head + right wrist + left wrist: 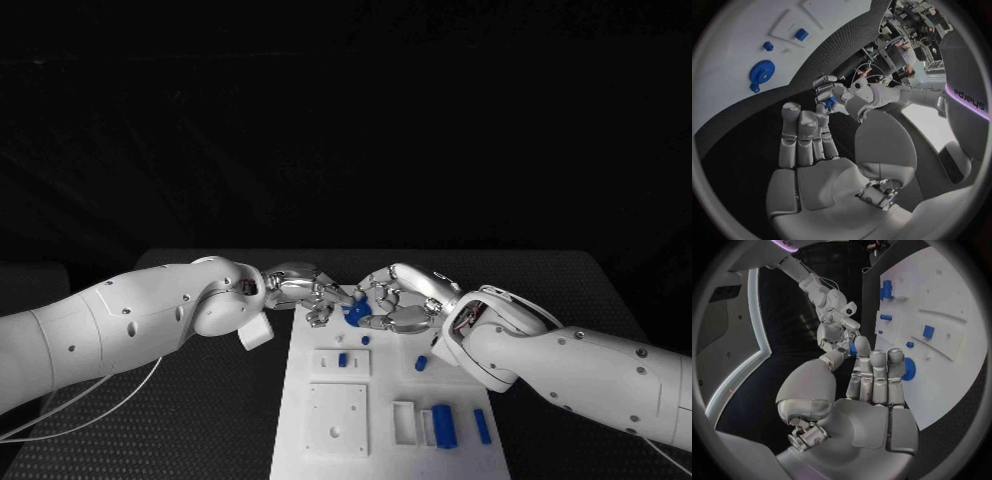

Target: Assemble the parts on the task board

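Parts, small and blue, are spread over the white task board [335, 420] in the middle of the black bench [188, 440]. Several look seated already: a short peg [342, 359] stands in a raised square block, another small piece [421, 364] sits just beside it, and a wider block [444, 426] with a slim bar [482, 427] next to it rest by two white slots at the board's near end. A round blue disc [761, 74] lies on the board too. I'd judge the job partly done, with the piece in hand and perhaps others left to fit.

Both hands meet above the far end of the board. The left hand [306, 288] and the right hand [397, 305] are fingertip to fingertip around one blue part [353, 314]. In the left wrist view the left hand's fingers [842, 335] pinch that part; in the right wrist view the left hand's fingers [826, 92] also close on it. The left hand bears it; the right is still part open.

The large white plate [338, 420] with a hole holds nothing blue.
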You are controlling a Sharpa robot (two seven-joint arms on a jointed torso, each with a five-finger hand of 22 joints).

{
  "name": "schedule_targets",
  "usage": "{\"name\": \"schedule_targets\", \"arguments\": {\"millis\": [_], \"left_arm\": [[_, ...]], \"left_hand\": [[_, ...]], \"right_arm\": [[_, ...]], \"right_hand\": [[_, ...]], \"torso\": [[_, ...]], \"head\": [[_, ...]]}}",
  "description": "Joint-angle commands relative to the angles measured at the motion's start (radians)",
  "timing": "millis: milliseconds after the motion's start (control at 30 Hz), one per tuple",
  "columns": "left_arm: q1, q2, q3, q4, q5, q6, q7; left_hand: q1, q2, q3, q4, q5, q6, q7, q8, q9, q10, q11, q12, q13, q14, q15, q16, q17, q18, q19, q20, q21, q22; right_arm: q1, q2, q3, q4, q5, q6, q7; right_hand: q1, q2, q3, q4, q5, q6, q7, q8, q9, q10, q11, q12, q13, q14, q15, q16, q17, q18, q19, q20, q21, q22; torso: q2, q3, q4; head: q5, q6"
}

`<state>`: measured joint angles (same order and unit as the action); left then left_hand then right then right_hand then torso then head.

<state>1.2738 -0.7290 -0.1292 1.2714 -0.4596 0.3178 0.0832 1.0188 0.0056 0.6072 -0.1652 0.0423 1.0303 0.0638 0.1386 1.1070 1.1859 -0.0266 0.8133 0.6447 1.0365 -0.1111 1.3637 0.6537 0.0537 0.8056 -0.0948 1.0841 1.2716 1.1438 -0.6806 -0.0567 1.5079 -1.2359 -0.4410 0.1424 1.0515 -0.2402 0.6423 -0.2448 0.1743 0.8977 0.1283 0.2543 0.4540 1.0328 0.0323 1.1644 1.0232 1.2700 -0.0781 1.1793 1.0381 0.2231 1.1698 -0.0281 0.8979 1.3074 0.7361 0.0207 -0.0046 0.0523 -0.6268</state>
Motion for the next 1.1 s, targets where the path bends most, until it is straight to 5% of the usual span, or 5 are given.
{"name": "schedule_targets", "arguments": {"millis": [33, 467, 767, 1100], "left_arm": [[-0.002, 0.001, 0.000, 0.007, -0.037, 0.045, 0.023], [-0.002, 0.000, 0.000, 0.019, -0.046, 0.058, 0.020], [-0.002, -0.001, 0.000, 0.018, -0.020, 0.055, 0.022], [-0.002, -0.002, 0.000, 0.014, 0.022, 0.032, 0.029]], "left_hand": [[0.041, 0.026, 0.004, -0.017, 0.007, 0.004, 0.008, -0.002, 0.002, -0.016, -0.009, 0.008, 0.001, -0.031, -0.025, 0.006, -0.001, -0.019, -0.008, -0.129, -0.006, 0.002], [0.048, 0.024, 0.002, -0.023, 0.007, 0.009, 0.012, -0.002, 0.001, -0.015, -0.007, 0.011, 0.000, -0.029, -0.023, 0.009, -0.003, -0.019, -0.006, -0.129, -0.005, 0.003], [0.047, 0.025, 0.000, -0.022, 0.007, 0.011, 0.012, -0.002, 0.000, -0.015, -0.006, 0.011, 0.000, -0.029, -0.023, 0.010, -0.003, -0.020, -0.005, -0.129, -0.004, 0.003], [0.046, 0.025, -0.002, -0.020, 0.007, 0.012, 0.012, -0.003, 0.000, -0.015, -0.006, 0.012, -0.001, -0.028, -0.023, 0.010, -0.004, -0.020, -0.004, -0.129, -0.005, 0.003]], "right_arm": [[-0.001, 0.002, 0.000, 0.013, 0.030, -0.032, 0.042], [-0.004, 0.006, 0.000, 0.020, -0.022, -0.068, 0.030], [-0.004, 0.008, -0.003, 0.018, -0.073, -0.043, 0.014], [-0.005, 0.008, -0.007, 0.025, -0.090, -0.036, 0.014]], "right_hand": [[-0.006, 0.003, -0.007, 0.000, 0.006, -0.031, 0.024, -0.004, -0.001, -0.001, 0.006, 0.004, -0.002, -0.001, 0.006, -0.006, 0.001, 0.039, -0.005, 0.000, -0.006, 0.018], [-0.002, 0.011, -0.015, 0.000, -0.014, -0.021, 0.021, 0.003, 0.001, 0.000, 0.003, 0.007, -0.003, 0.001, 0.004, -0.004, 0.002, 0.039, -0.001, -0.002, -0.006, 0.017], [0.027, 0.012, 0.005, -0.005, -0.067, 0.040, 0.000, 0.039, 0.017, 0.006, -0.016, 0.008, -0.007, 0.004, -0.015, -0.004, 0.001, 0.039, 0.002, -0.003, -0.008, 0.017], [0.026, 0.012, 0.003, -0.010, -0.067, 0.077, -0.015, 0.062, 0.035, 0.011, -0.031, 0.007, -0.010, 0.005, -0.029, -0.005, 0.001, 0.039, 0.004, -0.003, -0.008, 0.018]], "torso": [[0.000, -0.0002, -0.0003], [0.000, -0.0012, 0.0008], [0.000, -0.0015, 0.0000], [0.000, -0.0003, 0.0005]], "head": [[0.002, 0.001], [0.002, -0.001], [0.003, -0.006], [0.003, -0.010]]}}
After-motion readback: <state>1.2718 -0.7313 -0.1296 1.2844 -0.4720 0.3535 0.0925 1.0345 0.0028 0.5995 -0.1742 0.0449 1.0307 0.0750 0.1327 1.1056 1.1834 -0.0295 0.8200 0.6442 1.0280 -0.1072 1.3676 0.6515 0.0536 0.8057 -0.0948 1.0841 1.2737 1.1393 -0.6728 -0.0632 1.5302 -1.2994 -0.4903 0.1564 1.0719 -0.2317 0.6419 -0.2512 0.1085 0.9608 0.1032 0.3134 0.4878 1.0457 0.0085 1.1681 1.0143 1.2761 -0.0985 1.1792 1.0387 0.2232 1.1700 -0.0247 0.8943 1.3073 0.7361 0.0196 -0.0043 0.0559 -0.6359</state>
